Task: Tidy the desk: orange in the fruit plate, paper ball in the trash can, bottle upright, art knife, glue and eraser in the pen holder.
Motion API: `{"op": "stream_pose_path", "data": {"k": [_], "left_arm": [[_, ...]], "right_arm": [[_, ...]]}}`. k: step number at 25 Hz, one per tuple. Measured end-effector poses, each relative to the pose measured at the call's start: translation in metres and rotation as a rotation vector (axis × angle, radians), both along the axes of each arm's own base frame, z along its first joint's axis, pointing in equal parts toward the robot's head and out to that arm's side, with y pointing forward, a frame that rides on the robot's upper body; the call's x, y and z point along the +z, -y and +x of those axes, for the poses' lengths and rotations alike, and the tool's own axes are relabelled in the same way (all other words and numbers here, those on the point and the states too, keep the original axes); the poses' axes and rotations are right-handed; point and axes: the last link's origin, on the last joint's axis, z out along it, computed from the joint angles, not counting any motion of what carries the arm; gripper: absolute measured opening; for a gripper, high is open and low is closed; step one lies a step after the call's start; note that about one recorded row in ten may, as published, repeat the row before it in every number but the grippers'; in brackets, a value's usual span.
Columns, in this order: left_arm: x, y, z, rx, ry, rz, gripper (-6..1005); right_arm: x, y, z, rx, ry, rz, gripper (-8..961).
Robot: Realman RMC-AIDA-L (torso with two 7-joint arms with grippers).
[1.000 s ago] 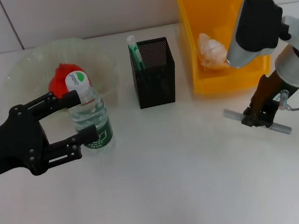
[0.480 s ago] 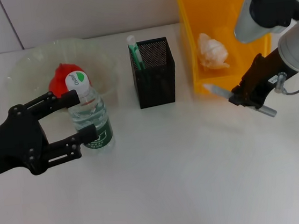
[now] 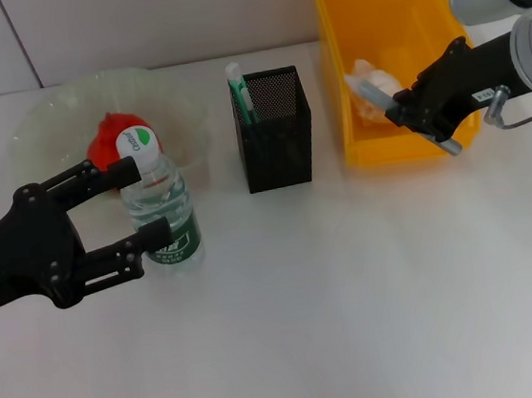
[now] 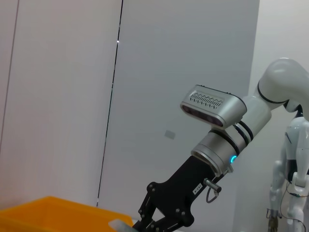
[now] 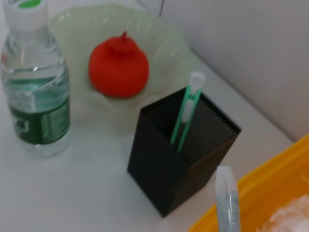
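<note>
White desk [image 3: 355,304], tiled wall [image 3: 131,27] behind; right gripper [image 3: 417,114] clamps glue stick [image 3: 376,92] over bin [image 3: 348,74]; left gripper [image 3: 133,209] gapes near bottle [image 3: 155,197].

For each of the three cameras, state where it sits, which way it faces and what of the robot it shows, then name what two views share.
Head view: on the robot's head, looking down at the desk; shows the left gripper near the upright bottle and the right gripper holding the glue stick over the trash can.
Left wrist view: faces the wall; shows the right arm.
Right wrist view: faces the pen holder and the orange.
Shared: head and right wrist both show bottle, pen holder and orange.
</note>
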Motion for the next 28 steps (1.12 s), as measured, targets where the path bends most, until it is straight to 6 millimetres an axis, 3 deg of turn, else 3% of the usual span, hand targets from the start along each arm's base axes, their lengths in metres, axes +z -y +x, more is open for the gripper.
{"op": "stream_pose_path", "data": {"k": [9, 17, 21, 28], "left_arm": [[0.001, -0.001, 0.0, 0.001, 0.002, 0.004, 806], [0.001, -0.002, 0.001, 0.0, 0.007, 0.01, 806], [0.002, -0.002, 0.002, -0.003, 0.019, 0.019, 806], [0.003, -0.003, 0.003, -0.006, 0.027, 0.028, 806]], "right_arm": [[0.007, -0.001, -0.009, 0.082, -0.13, 0.056, 127], [0.026, 0.006, -0.017, 0.212, -0.327, 0.097, 126], [0.039, 0.011, -0.01, 0.269, -0.456, 0.127, 126], [0.043, 0.018, 0.009, 0.292, -0.57, 0.132, 127]]}}
